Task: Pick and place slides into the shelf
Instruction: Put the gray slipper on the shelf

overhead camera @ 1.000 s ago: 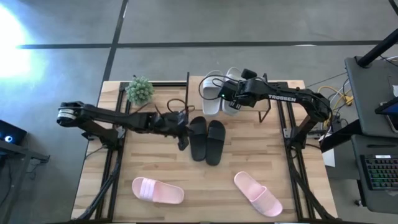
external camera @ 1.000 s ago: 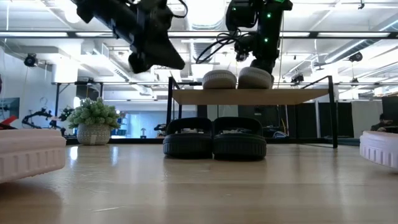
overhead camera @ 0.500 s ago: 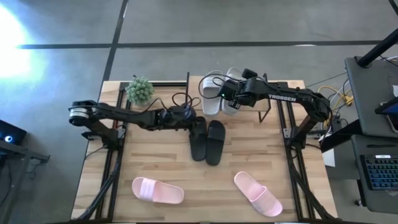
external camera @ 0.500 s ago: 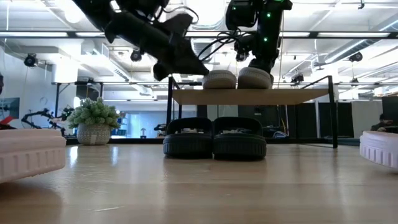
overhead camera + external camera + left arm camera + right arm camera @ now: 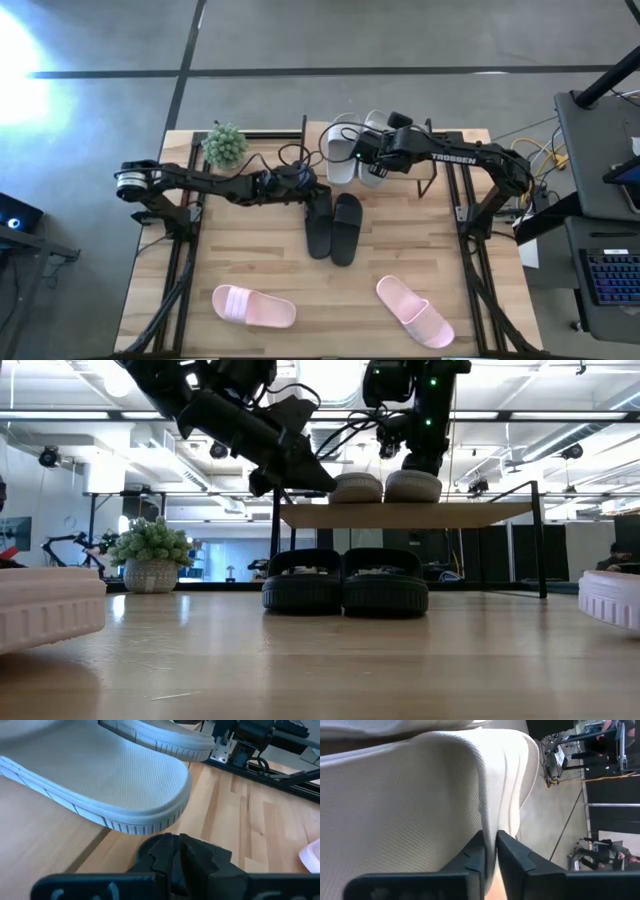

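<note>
Swung in toward the shelf (image 5: 405,514) at 12 o'clock, left gripper (image 5: 312,186) fingers closed, empty; right gripper (image 5: 372,160) pinching the grey-white slide (image 5: 375,150), steadying it.

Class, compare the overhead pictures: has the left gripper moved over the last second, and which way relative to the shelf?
Yes. The left gripper has travelled toward the shelf, from beside the black slides up to the near edge of the pale slides on top.

High view straight down; low view level at tabletop (both show shelf (image 5: 405,515)); wrists close-up.
</note>
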`<action>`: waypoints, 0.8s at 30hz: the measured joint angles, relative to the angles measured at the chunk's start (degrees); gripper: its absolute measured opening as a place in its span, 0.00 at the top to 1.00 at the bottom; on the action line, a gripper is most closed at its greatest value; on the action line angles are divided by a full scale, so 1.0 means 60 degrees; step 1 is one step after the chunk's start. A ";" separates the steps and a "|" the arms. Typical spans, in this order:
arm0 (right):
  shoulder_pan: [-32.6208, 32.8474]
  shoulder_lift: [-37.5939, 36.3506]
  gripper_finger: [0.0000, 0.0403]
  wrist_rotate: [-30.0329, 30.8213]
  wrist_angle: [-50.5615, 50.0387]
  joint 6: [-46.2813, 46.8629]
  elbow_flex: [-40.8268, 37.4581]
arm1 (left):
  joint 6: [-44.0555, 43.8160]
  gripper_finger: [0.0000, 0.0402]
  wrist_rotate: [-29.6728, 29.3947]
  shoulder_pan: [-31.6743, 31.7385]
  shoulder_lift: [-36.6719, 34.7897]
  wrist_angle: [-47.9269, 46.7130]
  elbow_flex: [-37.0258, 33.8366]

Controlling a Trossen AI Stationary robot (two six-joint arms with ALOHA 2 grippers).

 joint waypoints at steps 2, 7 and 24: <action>0.0052 -0.0009 0.87 -0.0041 -0.0010 -0.0005 0.0000 | 0.0003 0.96 0.0023 0.0009 0.0000 0.0000 0.0000; 0.0150 -0.0011 0.73 -0.0142 -0.0353 0.0185 -0.0004 | -0.0015 0.96 0.0087 0.0009 -0.0007 0.0000 0.0000; 0.1767 -0.1926 0.71 0.0057 -0.1619 0.4397 0.0007 | -0.0019 0.96 0.0102 0.0017 -0.0022 0.0000 -0.0010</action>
